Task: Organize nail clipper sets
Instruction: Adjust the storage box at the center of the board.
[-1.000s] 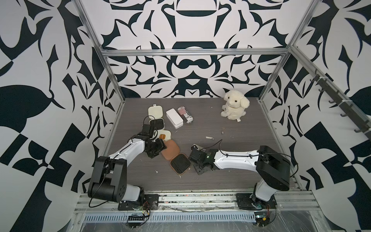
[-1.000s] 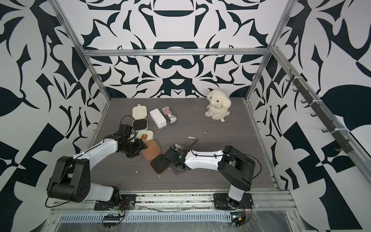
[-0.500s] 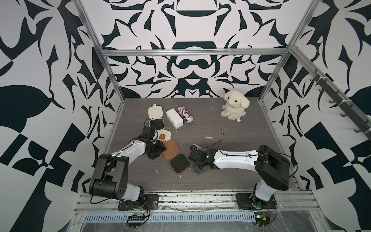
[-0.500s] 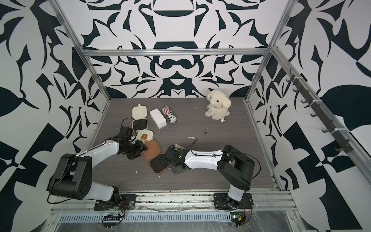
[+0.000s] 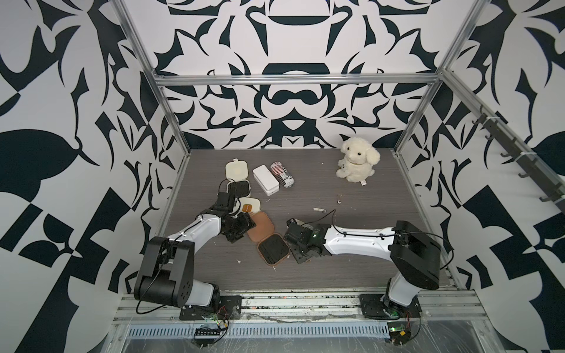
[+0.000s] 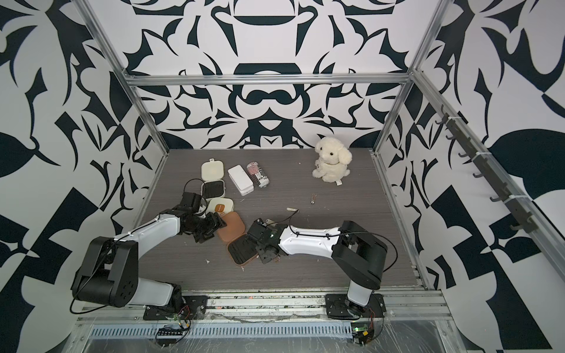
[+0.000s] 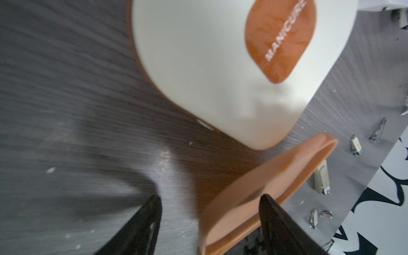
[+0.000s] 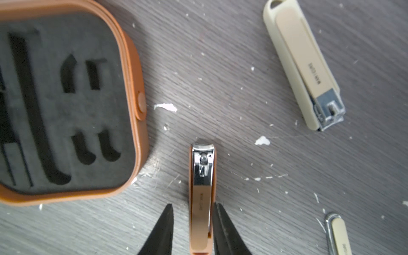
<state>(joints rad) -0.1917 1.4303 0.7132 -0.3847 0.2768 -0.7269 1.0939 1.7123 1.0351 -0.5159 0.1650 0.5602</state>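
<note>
Gaping: right end effector (image 8: 193,205) around one clipper (image 8: 202,176), left end effector (image 7: 210,196) by three cases (image 5: 237,172) (image 5: 249,207) (image 5: 261,229).

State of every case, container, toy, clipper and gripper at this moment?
tan-brown case: open
rear cream case: open
labelled cream case: closed
white box: closed
striped can: on its side
plush dog: sitting upright
copper clipper: lever folded down
left gripper: open, astride tan-brown case's lid
right gripper: open, astride copper clipper

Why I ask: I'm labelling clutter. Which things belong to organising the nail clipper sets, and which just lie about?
Job: tan-brown case, open cream case, cream MANICURE case, copper clipper, cream clipper.
Lying about: white box, striped can, plush dog.
</note>
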